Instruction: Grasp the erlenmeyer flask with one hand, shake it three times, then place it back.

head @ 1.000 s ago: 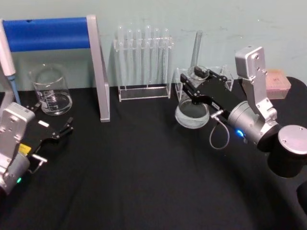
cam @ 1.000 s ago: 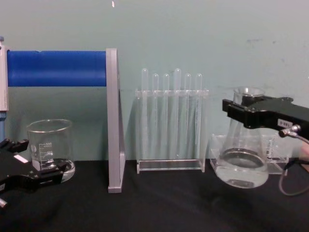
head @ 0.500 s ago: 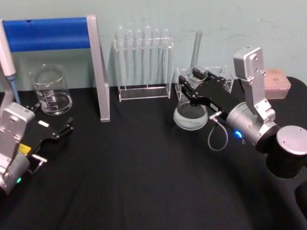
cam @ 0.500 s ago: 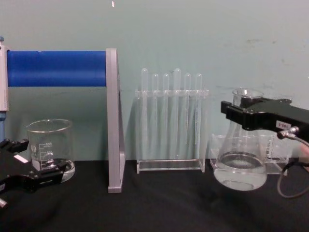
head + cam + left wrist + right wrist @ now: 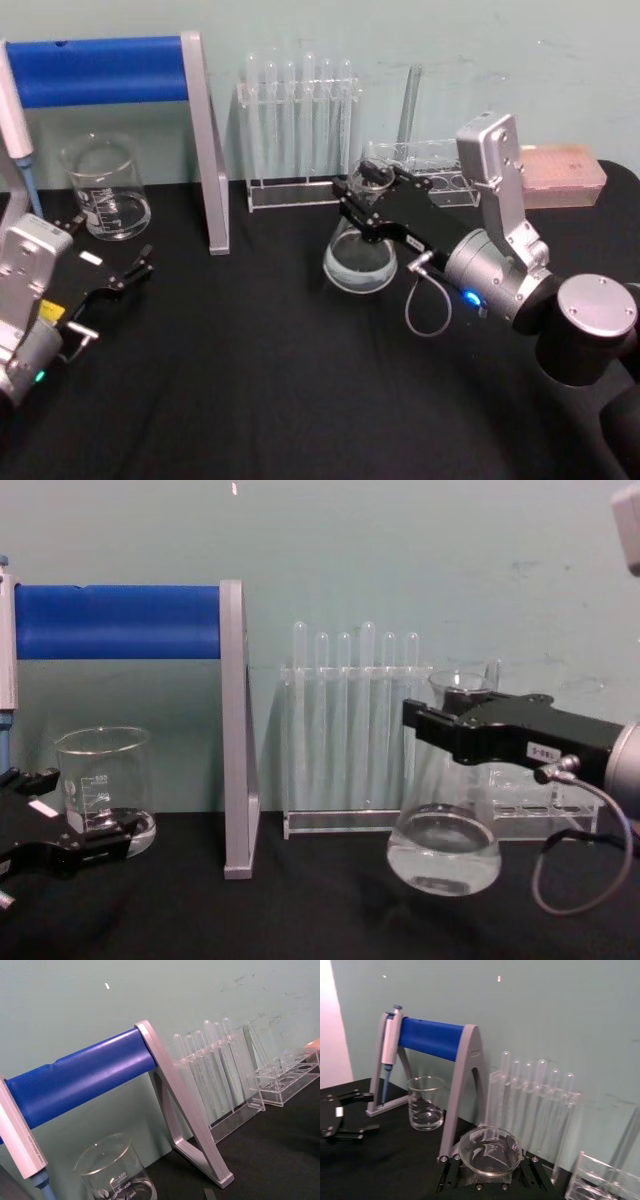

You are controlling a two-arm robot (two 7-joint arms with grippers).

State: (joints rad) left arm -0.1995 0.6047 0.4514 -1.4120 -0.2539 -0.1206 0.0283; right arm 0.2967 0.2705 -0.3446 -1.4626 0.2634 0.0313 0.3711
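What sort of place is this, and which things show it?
Likely a chemistry lab bench: an erlenmeyer flask in the right gripper, a test tube rack and a glass beaker.

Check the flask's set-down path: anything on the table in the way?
Nothing visible. The right gripper holds the erlenmeyer flask by the neck over bare black table. The test tube rack and the low clear rack stand behind it, apart. The left gripper is parked by the beaker.
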